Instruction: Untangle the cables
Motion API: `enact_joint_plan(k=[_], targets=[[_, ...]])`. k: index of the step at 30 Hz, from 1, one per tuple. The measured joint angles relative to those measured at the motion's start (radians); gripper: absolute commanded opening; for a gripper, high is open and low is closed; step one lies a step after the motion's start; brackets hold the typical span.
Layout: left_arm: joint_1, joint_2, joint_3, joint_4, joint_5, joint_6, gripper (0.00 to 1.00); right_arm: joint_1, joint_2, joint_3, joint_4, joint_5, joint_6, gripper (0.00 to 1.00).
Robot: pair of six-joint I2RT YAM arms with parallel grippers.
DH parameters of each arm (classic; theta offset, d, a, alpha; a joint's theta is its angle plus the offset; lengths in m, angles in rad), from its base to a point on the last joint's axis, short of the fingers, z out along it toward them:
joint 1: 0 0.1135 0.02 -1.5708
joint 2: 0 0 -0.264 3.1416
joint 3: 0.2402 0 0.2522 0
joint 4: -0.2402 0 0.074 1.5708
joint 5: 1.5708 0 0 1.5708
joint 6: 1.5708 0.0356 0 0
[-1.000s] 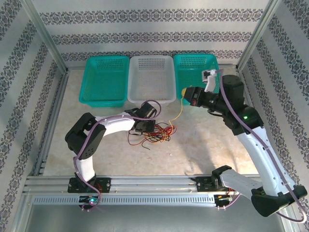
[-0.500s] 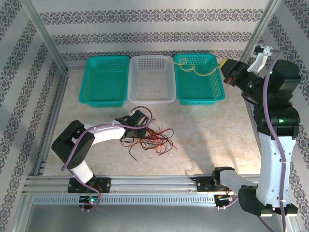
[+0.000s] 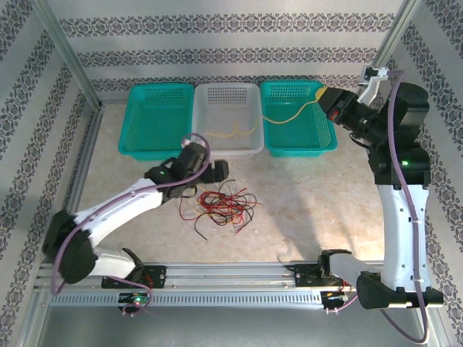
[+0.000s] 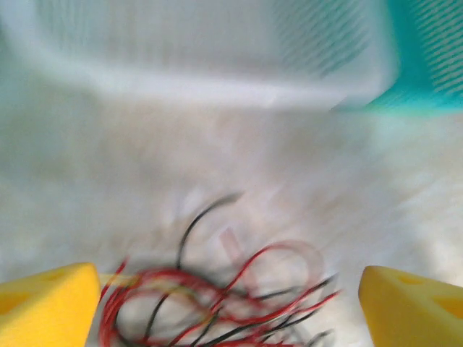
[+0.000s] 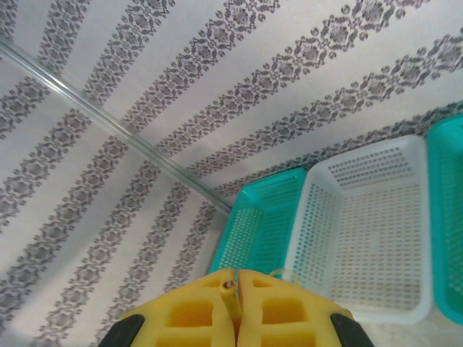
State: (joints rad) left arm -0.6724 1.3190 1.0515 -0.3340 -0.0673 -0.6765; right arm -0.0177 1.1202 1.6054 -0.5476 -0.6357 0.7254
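Note:
A tangle of red and black cables (image 3: 221, 204) lies on the table in front of the baskets; the same tangle (image 4: 217, 300) shows blurred in the left wrist view. My left gripper (image 3: 214, 170) is rising fast, well above its far side, open, its yellow fingertips (image 4: 47, 307) wide apart with nothing between them. My right gripper (image 3: 323, 95) is raised at the far right, shut on a yellow cable (image 5: 231, 303). That yellow cable (image 3: 286, 116) trails left across the right teal basket (image 3: 329, 142) into the white basket (image 3: 226, 148).
A second teal basket (image 3: 155, 150) stands at the far left of the row. Patterned walls and metal frame posts (image 3: 65, 50) close the cell on three sides. The near rail (image 3: 231, 275) carries both arm bases.
My left arm has stretched out and its gripper moved up off the tangle. My right gripper shifted right and up, and the yellow cable now reaches into the white basket.

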Motion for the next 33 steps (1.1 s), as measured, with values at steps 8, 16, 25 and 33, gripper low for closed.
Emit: enact_joint_plan(k=[8, 16, 25, 33], targets=[[0.001, -0.032, 0.359, -0.009, 0.098, 0.120, 0.78, 0.087, 0.004, -0.101, 0.139, -0.021, 0.098, 0.00], [0.001, 0.050, 0.425, 0.089, 0.364, 0.120, 0.68, 0.285, 0.134, -0.116, 0.285, -0.002, 0.171, 0.00], [0.005, 0.051, 0.427, 0.117, 0.369, 0.049, 0.49, 0.412, 0.240, -0.045, 0.346, 0.101, 0.169, 0.00], [0.073, -0.073, 0.321, 0.134, 0.237, -0.186, 0.49, 0.454, 0.217, -0.121, 0.465, 0.294, 0.155, 0.00]])
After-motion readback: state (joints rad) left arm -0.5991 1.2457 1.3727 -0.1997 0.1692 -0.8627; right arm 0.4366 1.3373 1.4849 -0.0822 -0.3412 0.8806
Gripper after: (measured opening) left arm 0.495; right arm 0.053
